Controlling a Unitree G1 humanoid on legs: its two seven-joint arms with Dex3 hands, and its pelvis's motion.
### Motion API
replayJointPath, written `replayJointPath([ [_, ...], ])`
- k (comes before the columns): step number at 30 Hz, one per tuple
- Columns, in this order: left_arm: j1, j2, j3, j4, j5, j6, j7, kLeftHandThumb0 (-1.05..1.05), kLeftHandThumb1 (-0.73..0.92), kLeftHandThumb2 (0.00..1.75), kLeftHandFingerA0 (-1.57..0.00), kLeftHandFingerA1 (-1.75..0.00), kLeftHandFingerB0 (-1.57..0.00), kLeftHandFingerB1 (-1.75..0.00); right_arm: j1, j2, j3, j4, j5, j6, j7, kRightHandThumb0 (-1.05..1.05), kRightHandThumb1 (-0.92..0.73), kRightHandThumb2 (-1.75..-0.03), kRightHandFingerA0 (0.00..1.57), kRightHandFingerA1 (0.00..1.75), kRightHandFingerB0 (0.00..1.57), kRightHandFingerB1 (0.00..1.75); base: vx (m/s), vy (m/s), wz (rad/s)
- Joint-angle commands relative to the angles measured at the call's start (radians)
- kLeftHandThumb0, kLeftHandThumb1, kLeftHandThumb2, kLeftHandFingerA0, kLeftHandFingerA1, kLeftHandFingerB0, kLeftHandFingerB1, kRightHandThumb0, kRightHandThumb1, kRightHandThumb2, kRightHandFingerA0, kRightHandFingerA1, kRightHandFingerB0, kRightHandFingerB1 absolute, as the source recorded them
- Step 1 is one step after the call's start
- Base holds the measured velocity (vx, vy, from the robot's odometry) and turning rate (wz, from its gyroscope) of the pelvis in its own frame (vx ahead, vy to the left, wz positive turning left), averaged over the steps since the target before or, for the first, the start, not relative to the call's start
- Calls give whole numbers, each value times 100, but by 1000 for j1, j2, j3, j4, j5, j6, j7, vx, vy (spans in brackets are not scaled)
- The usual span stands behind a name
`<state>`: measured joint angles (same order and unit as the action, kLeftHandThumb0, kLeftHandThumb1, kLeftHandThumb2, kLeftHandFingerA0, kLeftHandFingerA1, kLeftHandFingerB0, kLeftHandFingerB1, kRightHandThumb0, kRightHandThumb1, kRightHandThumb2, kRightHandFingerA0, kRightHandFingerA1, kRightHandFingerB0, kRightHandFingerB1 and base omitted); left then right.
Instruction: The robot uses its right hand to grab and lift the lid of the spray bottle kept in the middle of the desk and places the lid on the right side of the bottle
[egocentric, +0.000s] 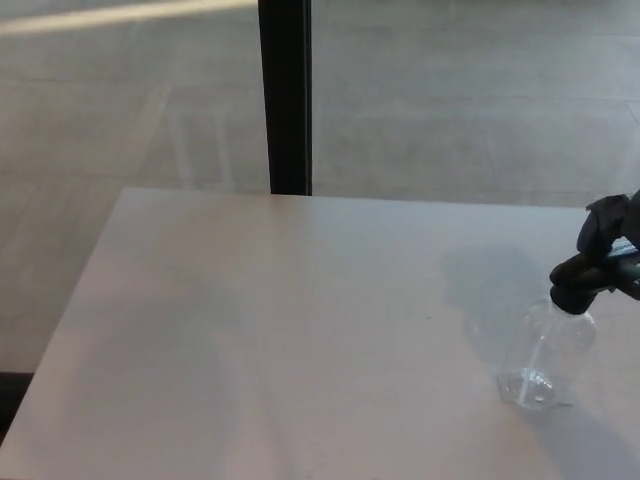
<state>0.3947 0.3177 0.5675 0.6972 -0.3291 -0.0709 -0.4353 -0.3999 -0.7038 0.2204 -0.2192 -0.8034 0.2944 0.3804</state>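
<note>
Head view: the clear spray bottle stands upright near the white desk's right edge, its black lid on the neck. The right hand — cut by the picture's right border — touches the lid; whether its fingers clamp it, I cannot tell. Leftward the desk lies bare — a black post stands behind the far edge.

Right hand at lid atop clear bottle, desk
</note>
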Motion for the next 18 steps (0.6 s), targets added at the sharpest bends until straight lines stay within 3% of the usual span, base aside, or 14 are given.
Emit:
replayJointPath([
  [1,-4,10,1,9,-9,-13,6,-92,82,117,-48,-59,-29,-50,-41,1,-62,32,73,-47,5,-24,-54,-102,111,164,84,129,0,0,0],
  [2,-2,11,-1,10,-7,-21,3,-94,82,117,-48,-59,-29,-50,-63,5,-81,51,94,-47,9,-31,-55,-110,118,134,87,113,0,0,0],
  [3,-7,13,2,26,-9,-27,-2,-91,76,116,-49,-59,-32,-52,-83,2,-94,66,111,-49,20,-25,-62,-99,90,174,73,141,0,0,0],
  [5,-9,15,2,37,-7,-35,0,-91,76,115,-49,-59,-31,-51,-124,-1,-117,87,138,-38,49,-24,-62,-100,90,171,75,136,0,0,0],
  [6,-10,17,3,41,-9,-34,-4,-95,91,75,-52,-50,-34,-38,-193,-2,-155,150,194,-32,71,-23,-61,-103,87,175,70,152,0,0,0],
  [7,-10,19,4,42,-9,-35,-5,-95,91,75,-52,-50,-34,-38,-194,0,-156,153,195,-34,72,-23,-61,-103,87,175,70,152,0,0,0],
  [8,-12,19,5,38,-9,-28,2,-90,77,115,-50,-60,-32,-51,-221,-3,-165,185,204,-40,72,-23,-62,-98,88,168,70,143,0,0,0],
  [9,-13,18,6,35,-11,-20,7,-85,92,72,-55,-50,-37,-38,-275,-10,-182,240,222,-45,72,-25,-64,-98,90,171,70,139,0,0,0],
  [11,-16,16,7,32,-14,-12,10,-85,92,72,-55,-50,-37,-38,-344,-18,-201,312,243,-55,73,-25,-64,-98,90,171,70,139,0,0,0],
  [12,-16,17,9,30,-15,-8,16,-85,92,72,-56,-50,-37,-38,-379,-25,-204,341,242,-64,69,-27,-72,-72,92,167,76,94,0,0,0],
  [13,-17,19,6,37,-10,-17,14,-87,77,114,-50,-60,-33,-52,-415,-35,-221,336,262,-64,85,-29,-63,-95,94,174,73,139,0,0,0],
  [14,-23,23,7,53,-11,-22,5,-89,92,71,-56,-49,-36,-38,-466,-48,-229,325,262,-19,119,-27,-58,-109,90,175,72,154,0,0,0],
  [17,-25,26,9,54,-13,-18,5,-89,92,71,-56,-50,-35,-38,-524,-47,-224,349,254,20,136,-25,-58,-106,90,172,73,153,0,0,0],
  [18,-27,26,12,54,-14,-20,9,-88,92,71,-57,-50,-37,-38,-556,-52,-233,368,268,14,135,-26,-62,-93,91,173,75,152,0,0,0],
])
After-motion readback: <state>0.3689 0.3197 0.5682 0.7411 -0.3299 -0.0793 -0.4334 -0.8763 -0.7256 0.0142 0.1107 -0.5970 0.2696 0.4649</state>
